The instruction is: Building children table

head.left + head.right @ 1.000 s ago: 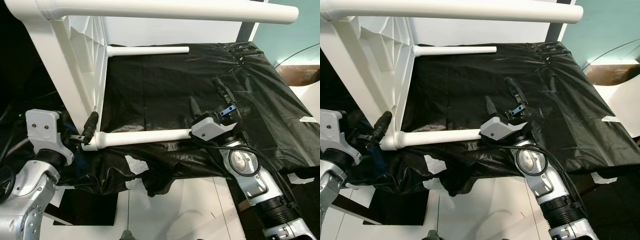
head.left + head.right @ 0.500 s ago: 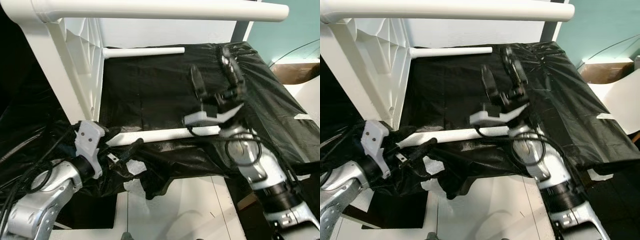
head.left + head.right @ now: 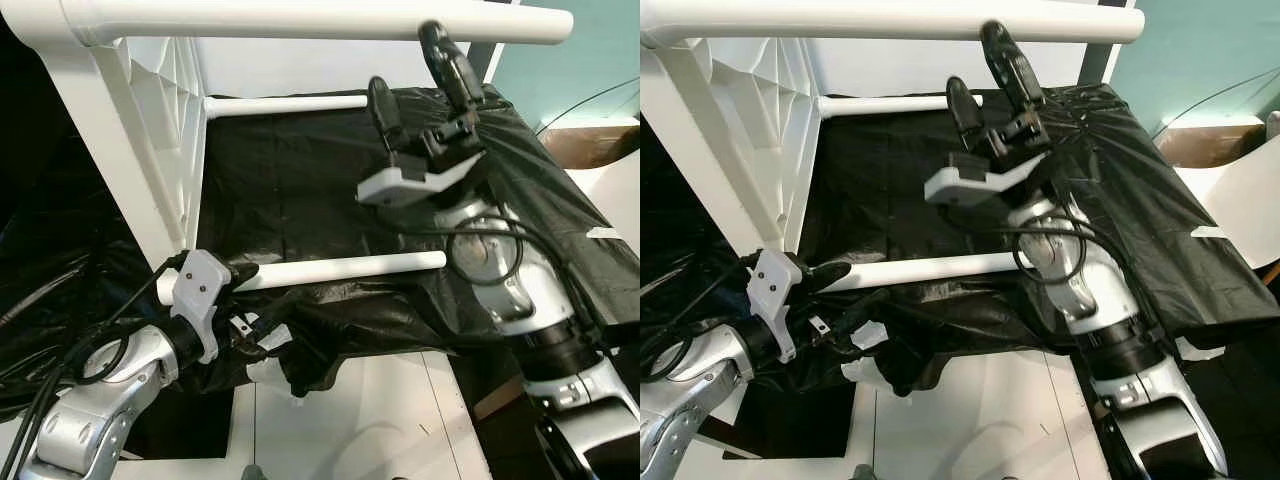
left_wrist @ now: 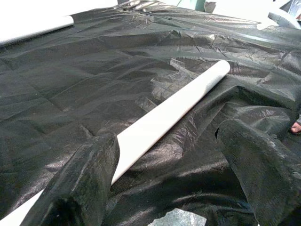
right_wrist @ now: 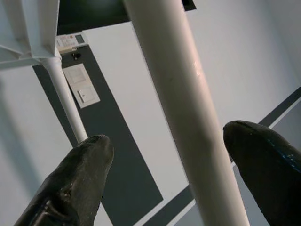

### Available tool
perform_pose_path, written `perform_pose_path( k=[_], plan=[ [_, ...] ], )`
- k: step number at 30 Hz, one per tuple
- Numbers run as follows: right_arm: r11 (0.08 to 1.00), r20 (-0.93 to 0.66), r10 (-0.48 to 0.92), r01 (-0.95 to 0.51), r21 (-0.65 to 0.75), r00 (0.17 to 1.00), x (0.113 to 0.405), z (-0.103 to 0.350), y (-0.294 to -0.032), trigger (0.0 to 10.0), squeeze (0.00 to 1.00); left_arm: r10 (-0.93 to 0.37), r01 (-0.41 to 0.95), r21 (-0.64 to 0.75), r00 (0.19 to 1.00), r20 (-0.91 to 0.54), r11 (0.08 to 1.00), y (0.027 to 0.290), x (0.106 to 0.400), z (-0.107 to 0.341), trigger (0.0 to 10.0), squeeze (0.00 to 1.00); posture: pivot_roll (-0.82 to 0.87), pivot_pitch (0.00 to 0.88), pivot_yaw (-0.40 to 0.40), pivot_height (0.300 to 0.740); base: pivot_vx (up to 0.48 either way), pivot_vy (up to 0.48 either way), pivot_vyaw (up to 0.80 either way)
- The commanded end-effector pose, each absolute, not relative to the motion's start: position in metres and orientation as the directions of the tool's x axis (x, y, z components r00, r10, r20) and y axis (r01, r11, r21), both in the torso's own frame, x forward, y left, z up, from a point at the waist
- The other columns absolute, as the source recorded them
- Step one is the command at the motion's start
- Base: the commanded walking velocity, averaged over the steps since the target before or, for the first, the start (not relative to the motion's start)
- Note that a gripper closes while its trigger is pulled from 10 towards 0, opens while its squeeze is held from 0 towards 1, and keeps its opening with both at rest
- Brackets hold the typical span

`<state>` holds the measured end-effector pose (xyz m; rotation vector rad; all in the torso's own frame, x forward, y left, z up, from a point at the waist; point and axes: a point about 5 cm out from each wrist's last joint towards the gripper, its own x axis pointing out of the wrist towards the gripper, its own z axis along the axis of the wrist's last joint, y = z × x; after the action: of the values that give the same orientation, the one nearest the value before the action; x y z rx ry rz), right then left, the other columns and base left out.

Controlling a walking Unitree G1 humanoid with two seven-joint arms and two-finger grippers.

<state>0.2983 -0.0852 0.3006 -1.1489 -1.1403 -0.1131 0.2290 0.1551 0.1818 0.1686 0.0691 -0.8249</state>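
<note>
The white plastic children's table is lying on its side at the left of the black plastic sheet, its round tube legs pointing right, and the right gripper is reaching up with fingers spread wide on either side of the upper leg, not gripping it. The left gripper is sitting open at the near leg, close to its socket. The table is probably light, stiff and slippery, so holding mid-tube, squarely, seems safest

Table on side atop sheet; legs pointing right.
</note>
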Motion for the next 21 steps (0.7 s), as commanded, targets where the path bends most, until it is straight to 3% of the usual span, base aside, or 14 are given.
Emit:
perform_pose_path(
  k=[1, 12, 16, 21],
  plan=[
    [0.483, 0.755, 0.459, 0.582, -0.654, 0.468, 0.299, 0.311, -0.080, 10.0, 0.00, -0.752, 0.765, 0.125, 0.644, -0.137, 0.632, 0.152, 0.228, 0.179, 10.0, 0.00, 0.03, 0.038, -0.021, 0.740, 0.000, 0.000, 0.00],
    [0.509, 0.755, 0.451, 0.558, -0.655, 0.476, 0.303, 0.338, -0.070, 10.0, 0.00, -0.751, 0.760, 0.132, 0.649, -0.121, 0.636, 0.148, 0.231, 0.179, 10.0, 0.00, 0.02, 0.049, -0.028, 0.740, 0.000, 0.000, 0.00],
    [0.490, 0.698, 0.449, 0.500, -0.714, 0.558, 0.308, 0.352, -0.067, 10.0, 0.00, -0.751, 0.758, 0.131, 0.651, -0.105, 0.639, 0.146, 0.234, 0.179, 10.0, 0.00, 0.00, 0.047, -0.029, 0.740, 0.000, 0.000, 0.00],
    [0.469, 0.664, 0.468, 0.473, -0.746, 0.583, 0.310, 0.361, -0.064, 10.0, 0.00, -0.754, 0.759, 0.129, 0.650, -0.091, 0.638, 0.142, 0.236, 0.180, 10.0, 0.00, -0.02, 0.048, -0.028, 0.740, 0.000, 0.000, 0.00]
  ],
)
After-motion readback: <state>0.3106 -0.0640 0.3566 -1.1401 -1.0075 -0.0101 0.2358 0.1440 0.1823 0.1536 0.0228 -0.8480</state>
